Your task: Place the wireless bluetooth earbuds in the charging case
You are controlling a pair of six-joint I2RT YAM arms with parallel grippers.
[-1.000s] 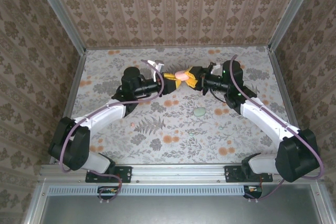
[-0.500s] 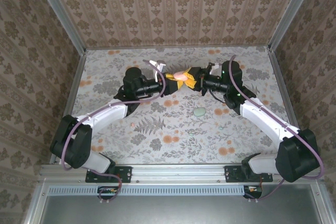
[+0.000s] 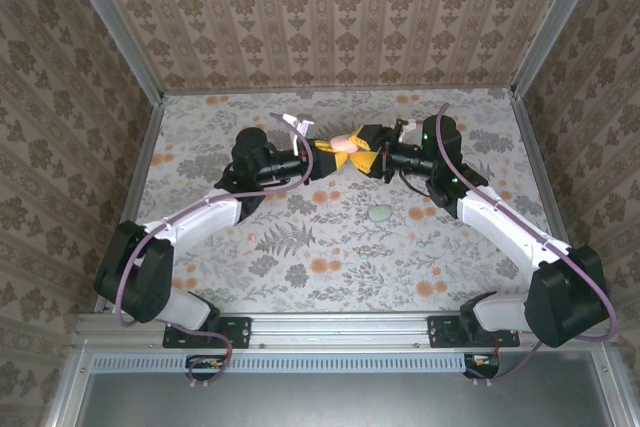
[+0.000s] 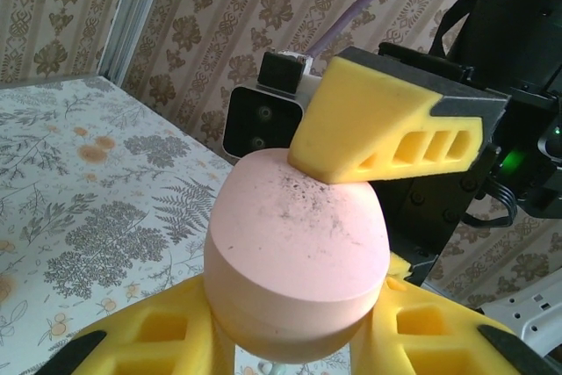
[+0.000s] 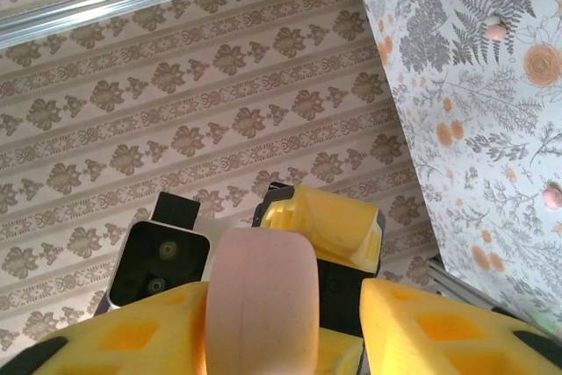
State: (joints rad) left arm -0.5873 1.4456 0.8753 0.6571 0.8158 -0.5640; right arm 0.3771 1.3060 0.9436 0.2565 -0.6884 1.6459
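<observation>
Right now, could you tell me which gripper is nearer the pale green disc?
Right. The right gripper is just beyond the pale green disc; the left gripper, holding the pink case, is farther left.

I get soft, even light on all three feeds, bright without glare. From the top camera, shadows on the table are faint and diffuse. On the left wrist feed the charging case is lit from above, its underside shaded. It is crisp enough to show dark specks, while the wallpaper behind goes soft. The right wrist feed looks slightly blurred up close, perhaps too near the lens.
</observation>
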